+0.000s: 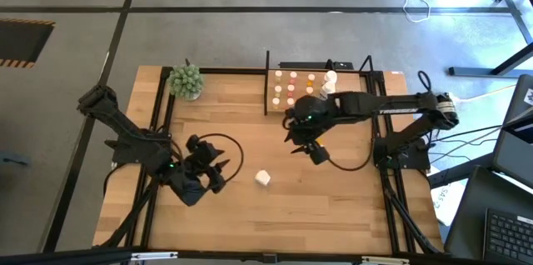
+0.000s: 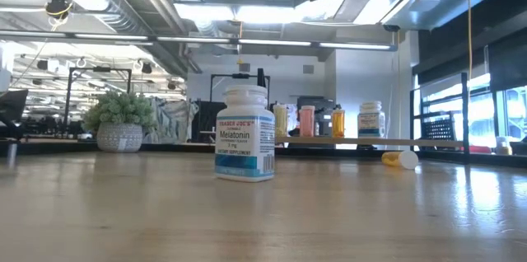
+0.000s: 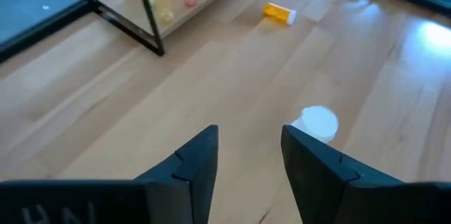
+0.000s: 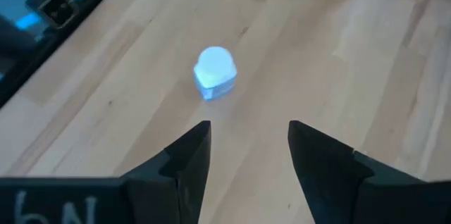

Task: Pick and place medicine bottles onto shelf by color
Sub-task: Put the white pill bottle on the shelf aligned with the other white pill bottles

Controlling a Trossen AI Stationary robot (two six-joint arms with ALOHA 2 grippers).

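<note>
A white medicine bottle (image 1: pixel 262 178) with a blue-and-white label stands upright on its base in the middle of the table (image 1: pixel 250 215); it also shows in the low view (image 2: pixel 244 145). My left gripper (image 1: pixel 218 169) is open and empty to its left, with the bottle just beyond its right finger (image 3: pixel 317 122). My right gripper (image 1: pixel 297 146) is open and empty above the table, between the shelf and the bottle, which lies ahead of it (image 4: pixel 214 73). The shelf (image 1: pixel 321 86) at the far side holds several small bottles. An orange bottle (image 3: pixel 279 13) lies on its side near the shelf.
A green plant ball in a pot (image 1: pixel 186 82) stands at the far left of the table. Black metal frame rails (image 1: pixel 158 132) run along the table's left and right sides. The shelf's thin black uprights (image 3: pixel 144 5) stand at its corners.
</note>
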